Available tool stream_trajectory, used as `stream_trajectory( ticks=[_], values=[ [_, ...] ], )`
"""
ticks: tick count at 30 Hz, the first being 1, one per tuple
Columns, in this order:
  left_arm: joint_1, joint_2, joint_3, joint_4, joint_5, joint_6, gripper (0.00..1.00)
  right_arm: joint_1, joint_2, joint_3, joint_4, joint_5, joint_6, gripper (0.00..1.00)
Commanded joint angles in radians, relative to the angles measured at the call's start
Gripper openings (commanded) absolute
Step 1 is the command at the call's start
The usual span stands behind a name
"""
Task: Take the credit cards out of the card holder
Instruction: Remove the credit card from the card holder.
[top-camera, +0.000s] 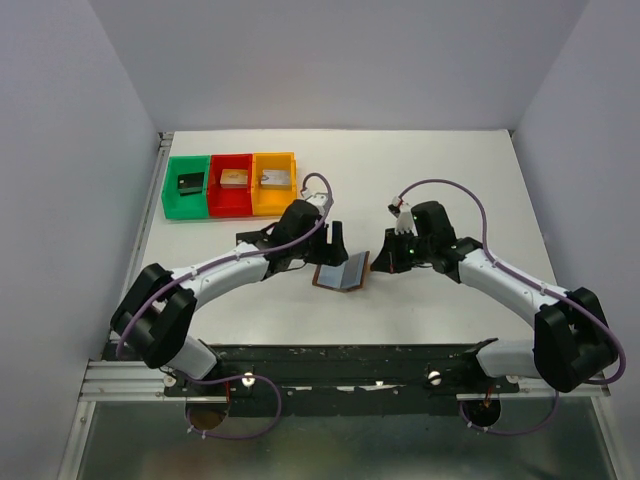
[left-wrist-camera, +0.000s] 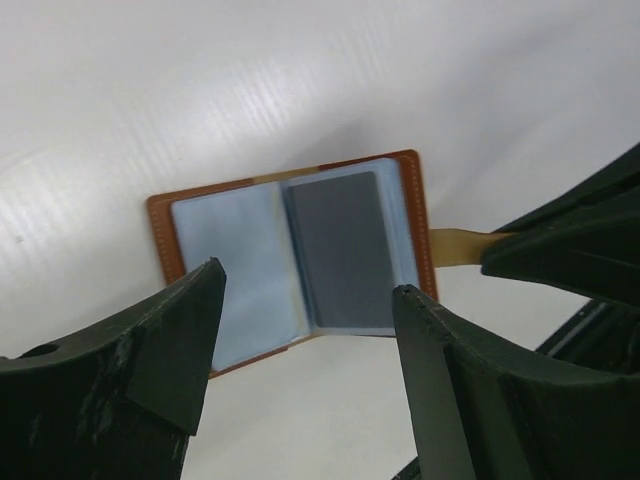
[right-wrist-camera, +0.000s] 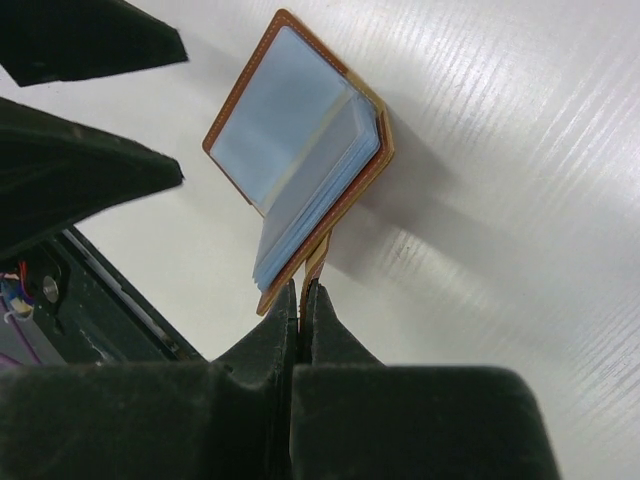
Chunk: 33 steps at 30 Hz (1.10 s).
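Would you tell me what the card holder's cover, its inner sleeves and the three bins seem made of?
Card holder cover: probably leather or imitation, matte brown, stitched edge. Inner sleeves: glossy clear bluish plastic; grey card shows through. Green bin, red bin, orange bin: rigid, evenly coloured, likely plastic.

Card holder (top-camera: 340, 272): 1. Grey card (left-wrist-camera: 340, 250) visible inside: 1. Bins: 3, namely green bin (top-camera: 187, 160), red bin (top-camera: 231, 158), orange bin (top-camera: 274, 156). Blocks (top-camera: 190, 183) (top-camera: 234, 179) (top-camera: 275, 179): 3, one per bin. Robot arms (top-camera: 220, 265) (top-camera: 500, 280): 2.

We are seeing bright, even light in all three views. The white table (top-camera: 440, 190) is throwing streaky glare in both wrist views. The card holder (right-wrist-camera: 300, 170) is casting a soft shadow, and the near fingers (left-wrist-camera: 150, 380) are reading dark and slightly blurred
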Motion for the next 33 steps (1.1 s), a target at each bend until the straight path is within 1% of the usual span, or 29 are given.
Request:
stream_trajectory(
  ticks=[1, 4, 12, 18, 27, 33],
  values=[
    [-0.014, 0.077, 0.038, 0.1, 0.248, 0.007, 0.8, -0.008, -0.024, -0.012, 0.027, -0.031, -0.004, 0.0],
    [-0.029, 0.137, 0.073, 0.096, 0.313, 0.021, 0.78, -0.013, -0.024, -0.017, 0.028, -0.031, -0.003, 0.0],
    [-0.049, 0.189, 0.116, 0.031, 0.302, 0.051, 0.78, -0.019, -0.024, -0.019, 0.028, -0.034, -0.003, 0.0],
    [-0.063, 0.215, 0.138, -0.006, 0.273, 0.062, 0.78, -0.019, -0.024, -0.017, 0.028, -0.035, -0.003, 0.0],
    [-0.06, 0.173, 0.09, 0.003, 0.192, 0.033, 0.73, -0.019, -0.027, -0.023, 0.03, -0.034, -0.004, 0.0],
    [-0.056, 0.186, 0.093, -0.007, 0.182, 0.031, 0.69, -0.019, -0.028, -0.02, 0.03, -0.037, -0.003, 0.0]
  ],
)
